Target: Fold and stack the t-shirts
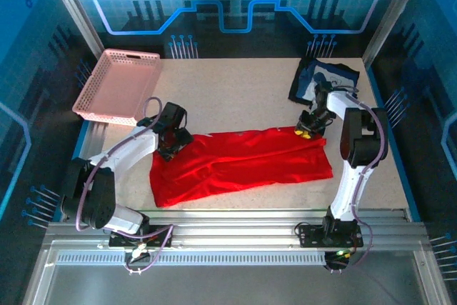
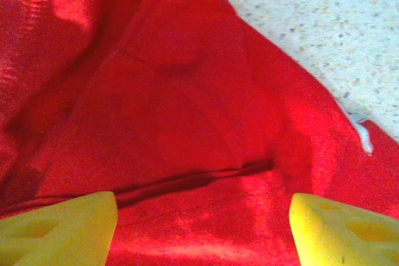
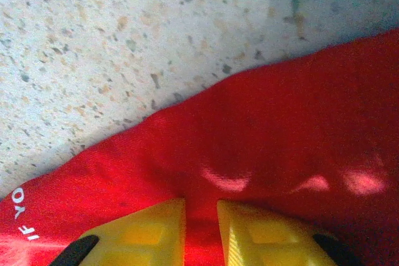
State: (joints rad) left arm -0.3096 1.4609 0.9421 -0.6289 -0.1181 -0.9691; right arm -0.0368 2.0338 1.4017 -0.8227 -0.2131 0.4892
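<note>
The red t-shirt lies spread across the middle of the table, wrinkled, a bit of its print showing. My left gripper hangs open over the shirt's far left corner; in the left wrist view the yellow fingertips stand wide apart with red cloth and a crease under the left gripper. My right gripper is at the shirt's far right edge. There the right gripper is slightly open over the red cloth. The dark navy t-shirt lies crumpled at the back right.
A pink lattice basket sits at the back left corner. Bare speckled tabletop stretches between basket and navy shirt. A white tag shows at the red shirt's edge. Metal rails run along the near edge.
</note>
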